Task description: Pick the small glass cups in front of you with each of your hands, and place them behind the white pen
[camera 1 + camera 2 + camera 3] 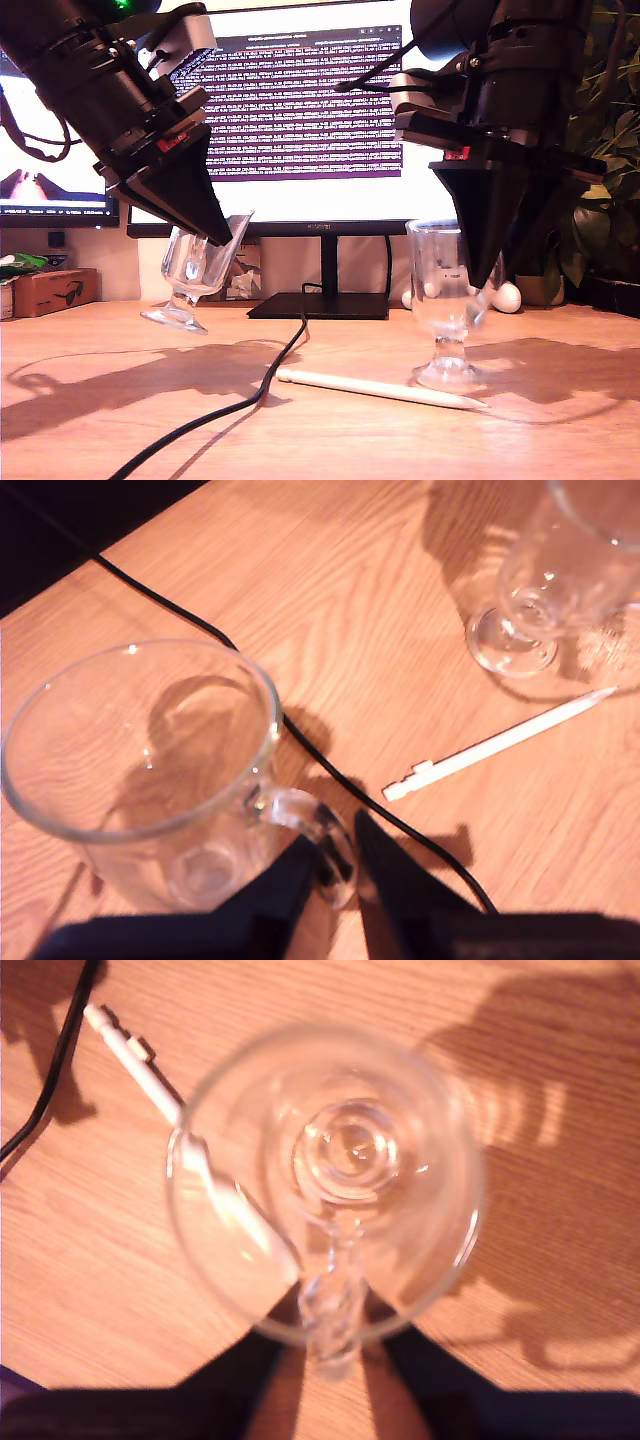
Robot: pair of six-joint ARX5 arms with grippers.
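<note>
Two clear footed glass cups and a white pen (pixel 380 388) sit on a wooden table. In the exterior view's left, my first gripper (pixel 225 240) is shut on the handle of one cup (pixel 200 265), holding it tilted above the table. The first wrist view shows that cup (pixel 140 750) with its handle pinched by my first gripper (pixel 338 855), over the pen (pixel 500 742). The other cup (pixel 445 290) stands upright just behind the pen. My second gripper (pixel 335 1345) is open, its fingers flanking this cup's (pixel 330 1160) handle with slim gaps.
A black cable (pixel 260 385) runs from the monitor stand (pixel 320 305) toward the front, passing under the lifted cup. A lit monitor (pixel 310 100) fills the back. A cardboard box (pixel 55 290) sits at the exterior view's far left and a plant (pixel 610 150) at its right.
</note>
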